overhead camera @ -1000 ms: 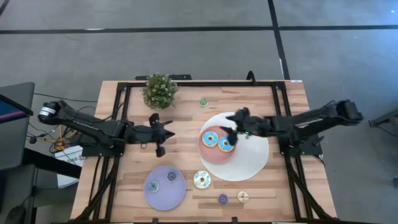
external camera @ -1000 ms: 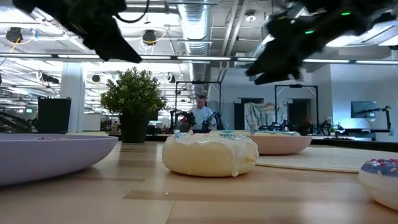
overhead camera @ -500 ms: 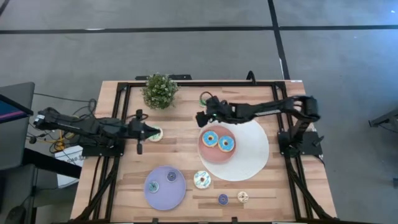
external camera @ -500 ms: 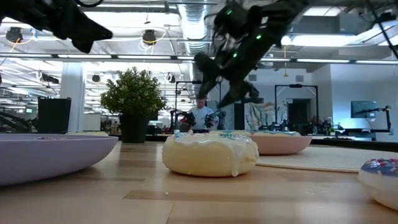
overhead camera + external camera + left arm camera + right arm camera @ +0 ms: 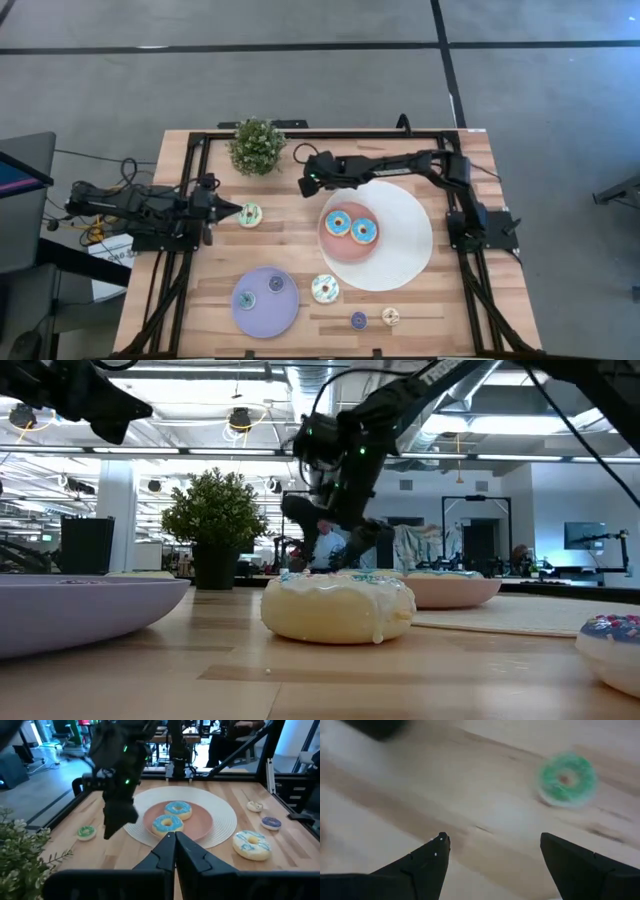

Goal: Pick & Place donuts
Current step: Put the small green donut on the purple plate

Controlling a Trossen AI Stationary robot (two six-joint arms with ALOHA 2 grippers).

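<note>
The right gripper (image 5: 306,184) is seen over the far part of the desk (image 5: 300,225), its fingers (image 5: 425,862) spread wide with nothing between them; the small green donut (image 5: 566,780) lies on the bare wood ahead of the fingers, apart from them and outside their gap. The left gripper (image 5: 232,209) is held at the desk's left side with its fingers (image 5: 175,851) pressed together, their tips well above the height of the pale-green iced donut (image 5: 250,214). Two blue-iced donuts (image 5: 338,223) are found side by side on the pink plate (image 5: 332,247), which sits on the white mat (image 5: 410,240). Two tiny donuts (image 5: 246,297) lie on the lavender plate (image 5: 262,316). A teal-iced donut (image 5: 324,289) lies on the wood near that plate.
</note>
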